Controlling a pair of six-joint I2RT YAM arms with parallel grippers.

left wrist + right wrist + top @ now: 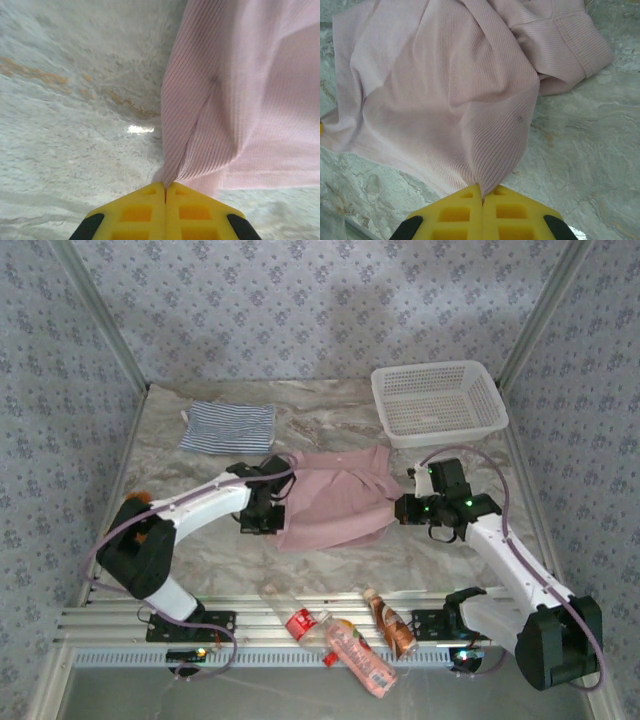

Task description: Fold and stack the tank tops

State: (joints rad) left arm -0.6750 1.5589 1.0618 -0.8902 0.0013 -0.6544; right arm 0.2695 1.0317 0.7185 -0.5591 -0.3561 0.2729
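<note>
Left gripper (pixel 165 191) pinched tight on pink tank top (pixel 240 100) edge, right gripper (pixel 482 194) clamping its opposite edge, striped tank top (pixel 228 427) folded, far left.

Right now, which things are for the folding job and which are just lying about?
For the job: dusty pink ribbed cloth tank top, pinched by the left gripper and right gripper; navy-and-white striped cloth tank top, folded at the back.
Just lying about: white plastic lattice basket; three plastic drink bottles at the near edge.
</note>
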